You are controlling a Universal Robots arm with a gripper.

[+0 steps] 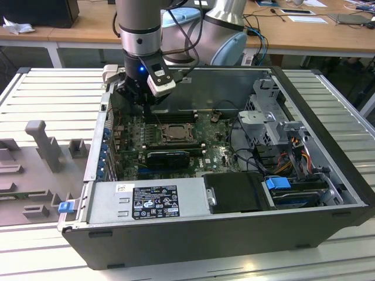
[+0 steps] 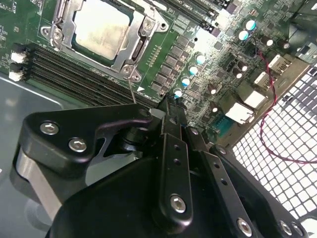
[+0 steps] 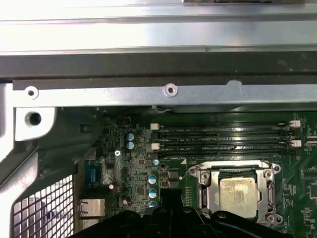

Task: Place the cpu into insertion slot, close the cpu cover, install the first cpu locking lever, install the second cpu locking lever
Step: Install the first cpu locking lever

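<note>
The cpu (image 2: pixel 101 29) (image 3: pixel 238 192), a pale silver square, lies in the insertion slot (image 1: pixel 176 132) on the green board. The cpu cover (image 2: pixel 130 47) (image 3: pixel 210 194), a grey metal frame, lies flat around the chip. A thin locking lever wire (image 2: pixel 132 90) sticks out from one socket corner toward my gripper. My gripper (image 2: pixel 171 105) (image 1: pixel 142 98) (image 3: pixel 171 197) hovers over the board beside the socket, toward the exterior view's left and back. Its fingers look shut together with nothing seen between them.
The open computer case's metal wall (image 3: pixel 171 90) runs close behind my gripper. Long black memory slots (image 3: pixel 223 139) lie between that wall and the socket. A perforated rear panel (image 2: pixel 277 148) and a red wire (image 2: pixel 270 124) are nearby. Drive cage and cables (image 1: pixel 281 140) fill the exterior view's right.
</note>
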